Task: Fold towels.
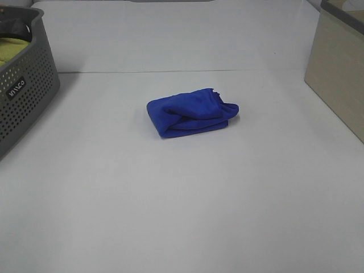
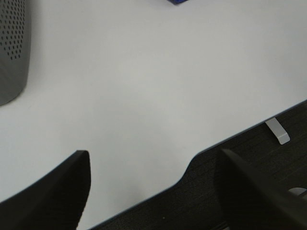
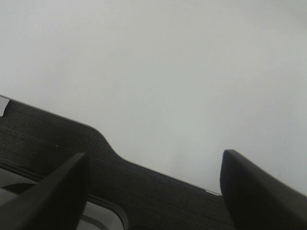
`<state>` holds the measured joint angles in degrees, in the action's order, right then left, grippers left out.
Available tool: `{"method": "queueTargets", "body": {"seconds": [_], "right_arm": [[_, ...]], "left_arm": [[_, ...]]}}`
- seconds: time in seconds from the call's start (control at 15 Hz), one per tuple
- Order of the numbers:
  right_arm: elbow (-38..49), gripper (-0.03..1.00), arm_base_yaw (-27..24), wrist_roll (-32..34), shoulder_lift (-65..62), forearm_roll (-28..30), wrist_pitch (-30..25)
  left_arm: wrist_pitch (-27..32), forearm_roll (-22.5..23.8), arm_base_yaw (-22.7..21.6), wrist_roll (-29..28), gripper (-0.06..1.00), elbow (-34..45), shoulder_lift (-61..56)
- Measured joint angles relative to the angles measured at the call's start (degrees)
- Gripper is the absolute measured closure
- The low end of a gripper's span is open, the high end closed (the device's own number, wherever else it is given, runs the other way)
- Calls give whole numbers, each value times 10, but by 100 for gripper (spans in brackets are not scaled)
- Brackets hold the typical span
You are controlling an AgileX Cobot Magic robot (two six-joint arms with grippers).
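A blue towel (image 1: 191,111) lies folded into a compact bundle at the middle of the white table (image 1: 182,199). Only its corner (image 2: 178,2) shows at the edge of the left wrist view. Neither gripper appears in the exterior high view. My left gripper (image 2: 153,158) is open and empty, hovering over the table's near edge, far from the towel. My right gripper (image 3: 153,158) is open and empty, also over the table's near edge, with no towel in its view.
A grey perforated laundry basket (image 1: 23,85) holding a yellow-green cloth (image 1: 14,48) stands at the left; its wall shows in the left wrist view (image 2: 12,48). A beige box (image 1: 338,68) stands at the right. A dark mat (image 3: 57,143) lies past the table's front edge.
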<state>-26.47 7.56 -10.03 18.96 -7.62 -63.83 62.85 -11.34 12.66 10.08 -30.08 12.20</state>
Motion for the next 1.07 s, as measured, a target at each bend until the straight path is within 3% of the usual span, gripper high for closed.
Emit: {"method": "queueTargets", "body": {"seconds": [0.2,0.47,0.73,1.07], "right_arm": [[0,23,-2,0,0,-1,1],[0,23,-83,0,-25,-4,2],[0,23,-104,0,-111,-5,4],[0,23,-105,0,-191,-6,3]], "left_arm": [[0,0,-4,0,25,0,0],[0,0,-78,0,25,0,0],[0,0,-133,0,25,0,-7],[-1,0,-138,0,25,1,-113]]}}
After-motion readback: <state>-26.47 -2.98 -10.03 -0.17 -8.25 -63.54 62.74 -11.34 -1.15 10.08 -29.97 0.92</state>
